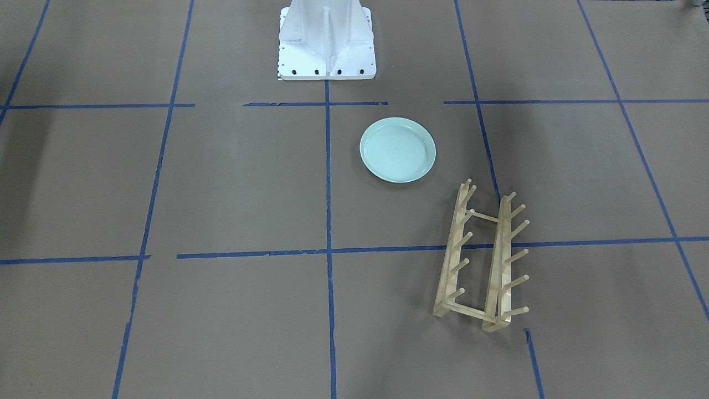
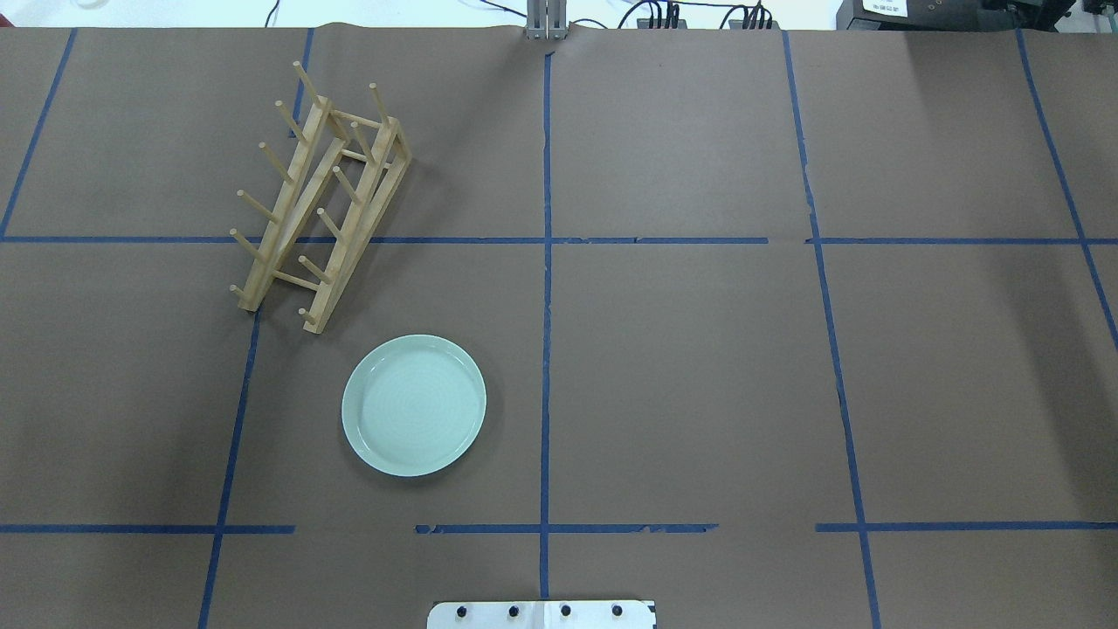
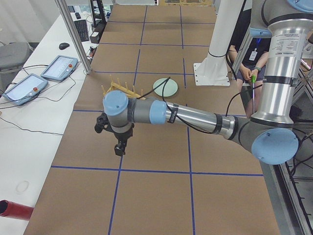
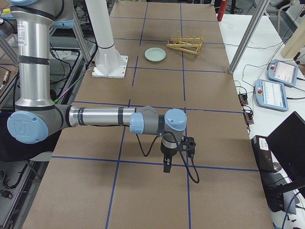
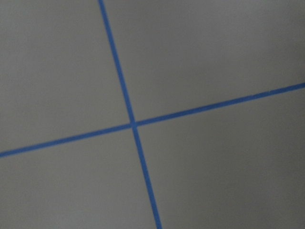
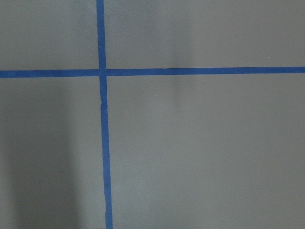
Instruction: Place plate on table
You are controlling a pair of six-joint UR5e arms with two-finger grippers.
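Black fingers hang from both wrists over brown paper and blue tape crossings, and from the side views you cannot tell whether the left gripper (image 3: 118, 152) or the right gripper (image 4: 165, 168) stands wide or narrow. Well apart from both sets of fingers, you will find the mint-green plate (image 2: 413, 405) lying flat on the table (image 2: 699, 376), held by neither, with the wooden rack (image 2: 319, 205) just beside it and the white robot base (image 1: 327, 44) near its other side

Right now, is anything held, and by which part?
Nothing is held. The round pale mint-green glossy plate lies flat on the brown paper-covered table, untouched; the left gripper and right gripper hang far from it.
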